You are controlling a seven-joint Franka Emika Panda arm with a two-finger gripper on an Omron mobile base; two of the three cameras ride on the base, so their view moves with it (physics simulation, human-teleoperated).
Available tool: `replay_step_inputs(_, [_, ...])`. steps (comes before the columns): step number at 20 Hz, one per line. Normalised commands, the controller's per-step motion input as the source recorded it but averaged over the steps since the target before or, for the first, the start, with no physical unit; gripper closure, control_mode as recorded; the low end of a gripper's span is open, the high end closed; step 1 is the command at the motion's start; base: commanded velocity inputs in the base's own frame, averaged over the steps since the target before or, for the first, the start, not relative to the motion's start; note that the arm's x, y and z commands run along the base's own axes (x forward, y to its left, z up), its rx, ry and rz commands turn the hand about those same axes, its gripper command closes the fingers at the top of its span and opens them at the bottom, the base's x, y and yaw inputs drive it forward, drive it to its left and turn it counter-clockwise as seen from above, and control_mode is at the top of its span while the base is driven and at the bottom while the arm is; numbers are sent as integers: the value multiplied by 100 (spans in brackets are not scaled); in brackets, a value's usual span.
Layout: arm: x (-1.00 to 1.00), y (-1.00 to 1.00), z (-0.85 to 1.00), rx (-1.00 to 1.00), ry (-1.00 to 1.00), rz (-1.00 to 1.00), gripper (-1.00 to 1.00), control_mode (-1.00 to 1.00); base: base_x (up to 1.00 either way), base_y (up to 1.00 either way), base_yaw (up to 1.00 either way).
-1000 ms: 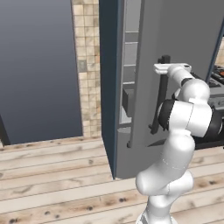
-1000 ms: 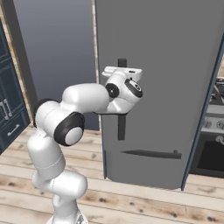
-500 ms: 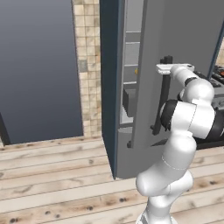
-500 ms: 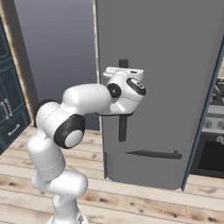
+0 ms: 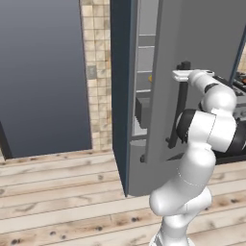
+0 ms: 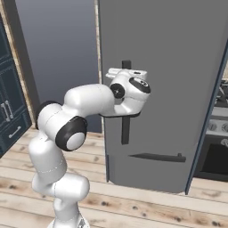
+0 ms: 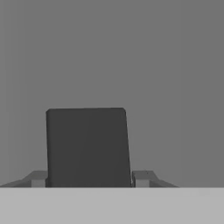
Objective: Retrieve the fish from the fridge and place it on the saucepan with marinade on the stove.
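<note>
1. One fridge (image 5: 202, 43) stands with its door slightly ajar, pale shelves showing in the gap.
2. One tool (image 7: 87, 179) is clenched around the single dark door handle (image 7: 87, 146), a finger (image 7: 142, 178) on either side.
3. One stove (image 6: 219, 127) sits just beside the fridge.

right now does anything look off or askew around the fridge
Nothing stands out. The fridge door stands partly open with the gripper closed around its dark handle, and nothing looks spilled or damaged.
</note>
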Motion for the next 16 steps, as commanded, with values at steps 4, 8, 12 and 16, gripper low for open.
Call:
replay_step_inputs(4, [-18,-73,0,0,0,9,100,-100,0,0,0])
replay_step_inputs(8, [-17,-72,0,0,0,9,100,-100,0,0,0])
replay_step_inputs(12, [-14,-71,0,0,0,8,100,-100,0,0,0])
replay_step_inputs(16, [-13,-73,0,0,0,7,100,-100,0,0,0])
